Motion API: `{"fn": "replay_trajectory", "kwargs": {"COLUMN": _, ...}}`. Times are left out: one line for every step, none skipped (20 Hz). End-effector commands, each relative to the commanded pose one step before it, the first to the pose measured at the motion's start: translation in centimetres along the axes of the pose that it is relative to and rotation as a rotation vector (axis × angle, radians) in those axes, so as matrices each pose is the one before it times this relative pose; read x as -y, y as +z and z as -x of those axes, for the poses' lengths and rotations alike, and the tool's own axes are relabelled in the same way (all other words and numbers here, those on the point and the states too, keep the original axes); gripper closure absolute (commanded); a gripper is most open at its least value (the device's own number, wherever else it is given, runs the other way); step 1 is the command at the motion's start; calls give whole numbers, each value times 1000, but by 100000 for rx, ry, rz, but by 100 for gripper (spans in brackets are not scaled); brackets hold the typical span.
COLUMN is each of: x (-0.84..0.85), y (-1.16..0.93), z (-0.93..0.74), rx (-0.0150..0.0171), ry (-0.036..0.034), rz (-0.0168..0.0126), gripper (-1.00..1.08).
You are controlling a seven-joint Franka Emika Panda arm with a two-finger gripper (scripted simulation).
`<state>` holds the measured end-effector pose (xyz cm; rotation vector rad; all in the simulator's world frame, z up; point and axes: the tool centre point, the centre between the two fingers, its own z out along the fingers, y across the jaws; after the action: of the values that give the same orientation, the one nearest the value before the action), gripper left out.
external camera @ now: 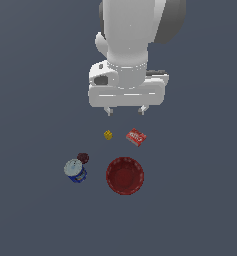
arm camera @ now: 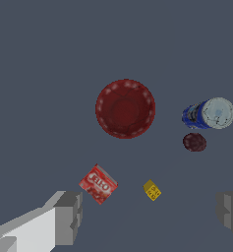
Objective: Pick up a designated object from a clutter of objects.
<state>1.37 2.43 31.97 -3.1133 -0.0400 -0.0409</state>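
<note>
Count: 1 red box, 1 red bowl, 1 blue can, 1 yellow cube, 1 dark red ball.

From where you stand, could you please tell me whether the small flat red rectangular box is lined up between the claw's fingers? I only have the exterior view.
Observer: In the wrist view, the small flat red rectangular box lies within the gap of the wide-open claw, but close to one finger, not centred.
Operator: Thank you. Is it square to the fingers?
Observer: No. Its edges lie at a slant to them, and its white-lettered face points up at the camera.
Operator: Is anything else in that gap?
Observer: Yes. The tiny yellow cube lies apart from the box, nearer the middle of the gap.
</note>
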Motion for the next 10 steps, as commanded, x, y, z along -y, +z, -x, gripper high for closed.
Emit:
{"fn": "replay_trajectory", "kwargs": {"x": 226, "y": 839, "z": 81, "rx": 184, "ry": -2154, "rz": 268, "gripper": -92}}
{"fn": "replay_trajectory", "kwargs": {"x": 106, "y": 446, "z": 43, "rx": 52, "ry": -1177, "rz": 150, "gripper": -92}}
{"fn": "replay_trajectory", "kwargs": {"x": 110, "y": 499, "z": 54, "rx": 58, "ry": -1307, "rz": 168, "gripper": -92}}
{"fn": "replay_trajectory", "kwargs": {"x": 129, "y": 552, "z": 64, "rx": 66, "ry": -1464, "rz": 181, "gripper": -92}}
{"fn": "replay_trajectory", "kwargs": {"x": 153, "y": 606, "z": 76, "rx": 75, "ry": -1632, "rz": 191, "gripper": -92}}
{"fn": "replay_trajectory", "kwargs": {"x": 172, "y": 658, "z": 89, "rx": 83, "ry": -1790, "rz": 201, "gripper": -92}}
{"fn": "replay_trajectory", "kwargs": {"x": 190, "y": 709, "z": 105, "rx": 91, "ry": -1945, "rz": 210, "gripper": -92}}
{"fn": "replay_trajectory", "kwargs": {"x": 210, "y": 759, "z": 122, "rx": 99, "ry": -2103, "rz": 215, "gripper": -92}}
{"fn": "replay_trajectory", "kwargs": {"x": 233, "y": 808, "z": 140, "rx": 108, "ry": -2266, "rz": 218, "gripper": -92}}
{"fn": "replay_trajectory", "kwargs": {"x": 258, "y": 855, "z": 160, "rx": 116, "ry": -2430, "rz": 218, "gripper": -92}}
